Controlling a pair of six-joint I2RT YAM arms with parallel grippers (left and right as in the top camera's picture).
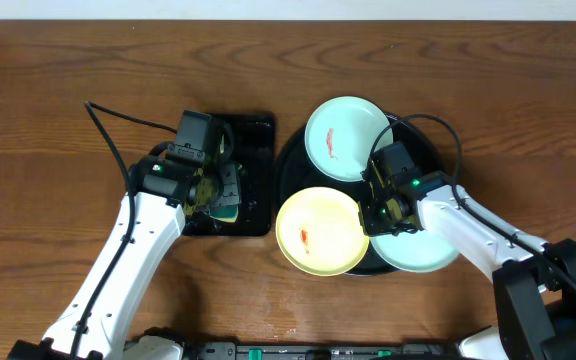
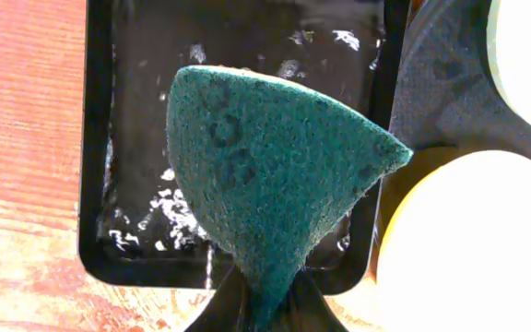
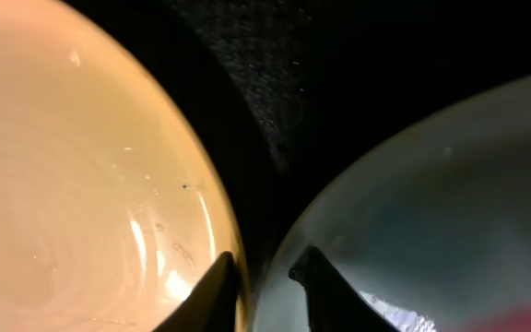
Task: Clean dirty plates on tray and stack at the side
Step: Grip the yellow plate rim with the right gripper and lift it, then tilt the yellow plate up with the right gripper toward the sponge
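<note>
The round black tray (image 1: pixel 290 172) holds three plates. A pale mint plate (image 1: pixel 346 138) with a red smear lies at its far side. A pale yellow plate (image 1: pixel 318 232) with a small smear lies at its front left. A second mint plate (image 1: pixel 423 250) lies at its front right. My right gripper (image 1: pixel 380 210) sits between the yellow and second mint plates. In the right wrist view its fingers (image 3: pixel 261 277) are slightly open over the gap between the mint plate's (image 3: pixel 450 203) rim and the yellow plate (image 3: pixel 63 184). My left gripper (image 2: pixel 265 309) is shut on a green sponge (image 2: pixel 265 166).
A smaller rectangular black tray (image 2: pixel 100 138), wet inside, lies left of the round tray (image 2: pixel 431 92), under the sponge. It also shows in the overhead view (image 1: pixel 258 130). Brown wooden table surrounds both trays. The right arm's cable arcs over the round tray's far right.
</note>
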